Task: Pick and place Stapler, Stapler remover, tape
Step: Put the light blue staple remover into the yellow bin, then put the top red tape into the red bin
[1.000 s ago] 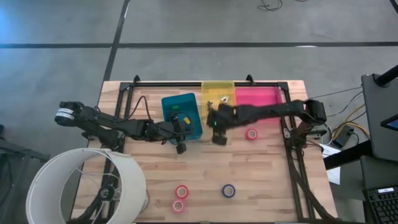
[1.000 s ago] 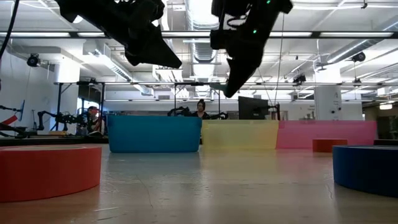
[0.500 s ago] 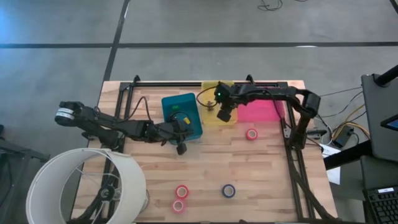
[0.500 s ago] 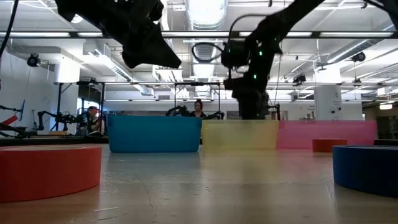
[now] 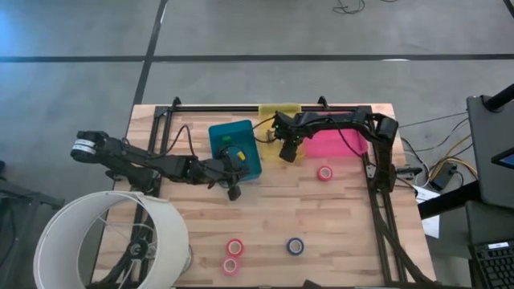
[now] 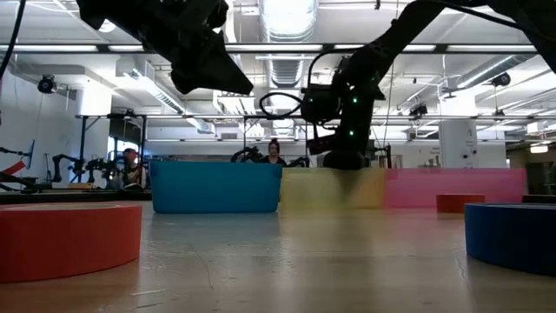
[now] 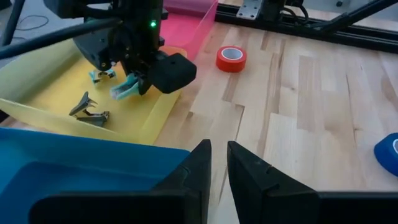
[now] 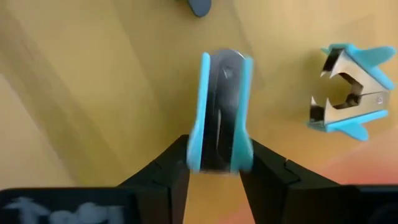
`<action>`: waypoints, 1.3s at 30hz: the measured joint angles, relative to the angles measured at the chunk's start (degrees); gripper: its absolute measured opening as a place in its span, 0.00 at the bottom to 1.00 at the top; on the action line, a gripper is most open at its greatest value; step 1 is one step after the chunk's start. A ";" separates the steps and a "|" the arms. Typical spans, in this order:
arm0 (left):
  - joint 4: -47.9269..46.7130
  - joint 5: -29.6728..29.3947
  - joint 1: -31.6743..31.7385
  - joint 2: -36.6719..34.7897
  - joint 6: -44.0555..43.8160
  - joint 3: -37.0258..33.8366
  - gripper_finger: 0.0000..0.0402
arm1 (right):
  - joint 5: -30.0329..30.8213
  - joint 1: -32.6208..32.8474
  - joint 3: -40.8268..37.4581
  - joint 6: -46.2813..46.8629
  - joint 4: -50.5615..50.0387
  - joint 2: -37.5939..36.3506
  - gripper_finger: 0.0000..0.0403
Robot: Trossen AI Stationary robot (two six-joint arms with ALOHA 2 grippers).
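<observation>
Wooden table (image 5: 321, 209) w/ black frame; big white lampshade (image 5: 108, 241) at its near-left corner. Three bins in a row at the far edge: blue bin (image 5: 234, 148), yellow bin (image 5: 279, 114), pink bin (image 5: 333, 128).

L arm lies across the table's left side; left gripper (image 5: 234, 191) hangs over the blue bin's front part, fingers (image 7: 249, 171) nearly together, nothing between them.

R arm reaches in from the right; right gripper (image 5: 287, 150) over the yellow bin's front part, jaws partly apart w/ a light-blue staple remover (image 8: 219, 112) between them. Whether it's gripped or let go: can't tell.

Two more staple removers on the yellow floor: another light-blue one (image 8: 347, 89), a dark one (image 7: 90, 112).

Tape: red roll (image 5: 325, 172) in front of the pink bin; two pinkish-red rolls (image 5: 233, 255) touching near the front edge, blue-purple roll (image 5: 295, 246) near them.
</observation>
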 joint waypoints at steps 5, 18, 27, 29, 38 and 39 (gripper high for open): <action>-0.02 -0.01 0.00 0.00 2.13 0.00 0.13 | 0.46 0.17 0.86 0.01 0.03 -1.86 0.39; 0.04 -0.02 0.02 0.00 11.99 0.00 0.13 | 0.30 6.96 0.96 9.69 -10.24 -13.14 0.43; 0.35 -0.02 0.07 -0.02 14.77 0.63 0.13 | 0.30 19.63 -3.05 26.46 -14.36 -20.29 0.41; 0.18 -0.02 0.07 -0.02 14.76 0.63 0.13 | 0.28 22.04 -5.53 30.72 -14.67 -21.59 0.42; 0.53 -0.02 0.07 -0.02 13.06 0.63 0.13 | 0.33 26.33 -21.17 45.70 -14.76 -26.23 0.44; 0.72 -0.02 0.07 -0.02 12.99 0.63 0.13 | 0.35 26.29 -22.35 46.10 -14.81 -26.31 0.44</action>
